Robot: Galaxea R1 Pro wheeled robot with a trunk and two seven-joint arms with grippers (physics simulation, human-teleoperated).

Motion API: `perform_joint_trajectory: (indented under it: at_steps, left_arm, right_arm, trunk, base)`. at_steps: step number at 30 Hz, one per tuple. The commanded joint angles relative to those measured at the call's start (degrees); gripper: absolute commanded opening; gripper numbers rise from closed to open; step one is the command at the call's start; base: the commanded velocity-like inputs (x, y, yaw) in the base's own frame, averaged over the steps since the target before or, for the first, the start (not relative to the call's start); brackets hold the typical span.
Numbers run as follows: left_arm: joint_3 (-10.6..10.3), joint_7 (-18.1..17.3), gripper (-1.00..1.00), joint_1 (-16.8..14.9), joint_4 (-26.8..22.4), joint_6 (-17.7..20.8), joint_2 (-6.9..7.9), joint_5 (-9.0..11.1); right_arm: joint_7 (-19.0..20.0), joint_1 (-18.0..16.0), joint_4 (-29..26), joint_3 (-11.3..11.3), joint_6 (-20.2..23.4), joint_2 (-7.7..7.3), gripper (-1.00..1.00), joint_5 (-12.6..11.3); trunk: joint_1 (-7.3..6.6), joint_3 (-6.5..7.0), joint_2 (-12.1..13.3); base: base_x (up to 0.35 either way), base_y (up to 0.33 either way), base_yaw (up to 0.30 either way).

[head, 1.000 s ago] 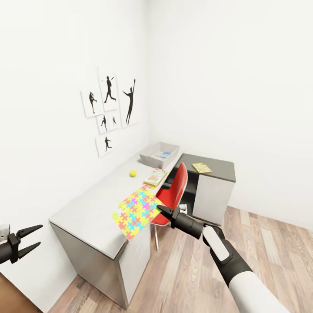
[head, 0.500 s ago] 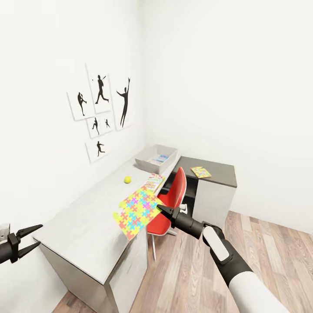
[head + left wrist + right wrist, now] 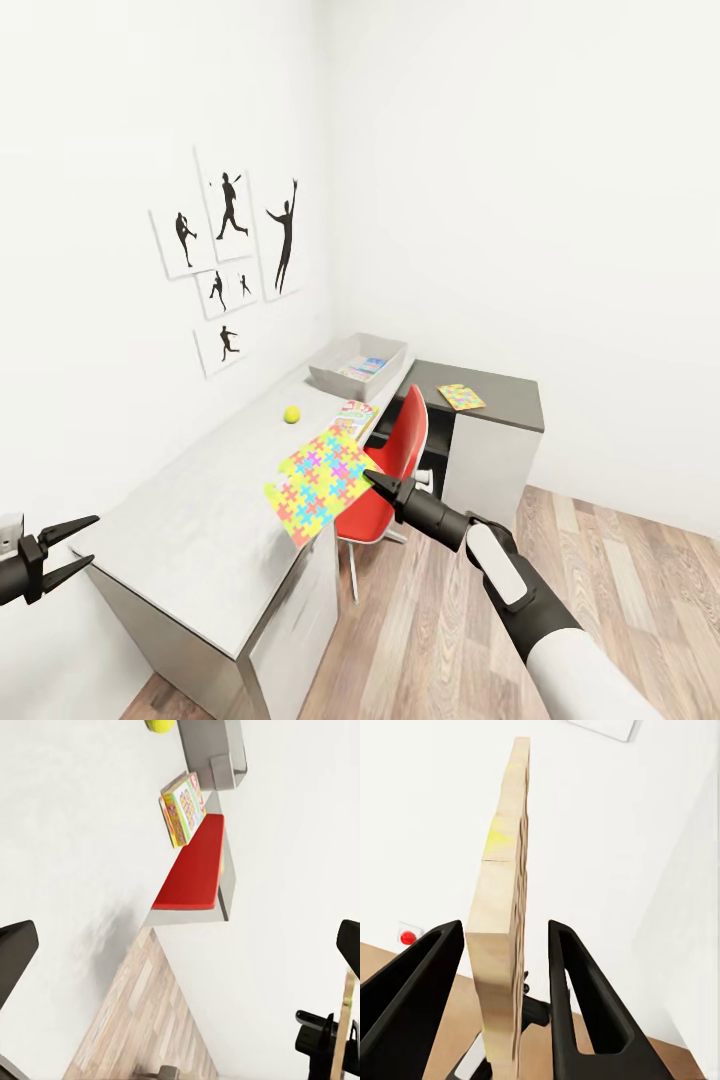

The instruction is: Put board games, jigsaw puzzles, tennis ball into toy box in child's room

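A jigsaw puzzle (image 3: 320, 481) is pinched edge-on by the right gripper (image 3: 378, 483); the toy box (image 3: 358, 366) lies well beyond it, at the table's (image 3: 200, 530) far end.

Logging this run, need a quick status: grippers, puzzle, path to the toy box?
Right gripper holds jigsaw puzzle by its edge, above the table. Left gripper open, empty. Toy box at far end; no obstruction visible.

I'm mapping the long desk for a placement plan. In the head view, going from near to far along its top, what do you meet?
jigsaw puzzle held over the near part by the right gripper → board game → tennis ball → toy box at the far end.
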Motion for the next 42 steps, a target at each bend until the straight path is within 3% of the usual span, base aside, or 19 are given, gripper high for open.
perform_joint_trajectory:
  at_steps: [1, 21, 25, 31, 37, 42]
  left_arm:
    - [0.09, -0.28, 1.0, -0.08, 0.03, 0.2, 0.0, -0.21]
    - [0.29, -0.23, 1.0, -0.12, -0.2, 0.2, 0.09, -0.44]
    - [0.27, -0.12, 1.0, -1.01, -0.23, 0.2, 0.31, -0.61]
    - [-0.17, -0.03, 1.0, -4.07, -0.47, 0.2, 0.36, -0.57]
    - [-4.21, -0.01, 1.0, -9.87, -0.58, 0.2, 0.42, -0.26]
    - [-12.31, -0.01, 1.0, -18.09, 0.53, 0.2, -0.03, -0.1]
  right_arm:
    - [-0.06, 0.03, 0.01, 0.0, 0.35, 0.01, -1.0, -0.31]
    - [-0.73, 0.2, -1.52, 0.04, 0.88, 0.08, -1.0, -0.63]
    - [-2.78, 0.0, -4.44, -0.15, 4.21, 0.07, -1.0, -0.41]
    - [-9.32, -2.86, -5.09, -1.84, 8.6, 0.27, -1.0, -0.63]
    - [-10.85, -7.56, -5.03, -3.95, 10.92, 0.65, -1.0, -0.81]
    - [-11.19, -11.3, -5.03, -7.18, 12.47, 0.45, -1.0, -0.73]
  trunk:
    - [0.04, -0.13, -0.13]
    - [0.04, -0.13, -0.13]
    - [0.04, -0.13, -0.13]
    - [0.04, -0.13, -0.13]
    - [0.04, -0.13, -0.13]
    - [0.04, -0.13, -0.13]
  base:
    - [0.0, 0.0, 0.0]
    - [0.0, 0.0, 0.0]
    - [0.0, 0.0, 0.0]
    - [0.0, 0.0, 0.0]
    - [0.0, 0.0, 0.0]
    - [0.0, 0.0, 0.0]
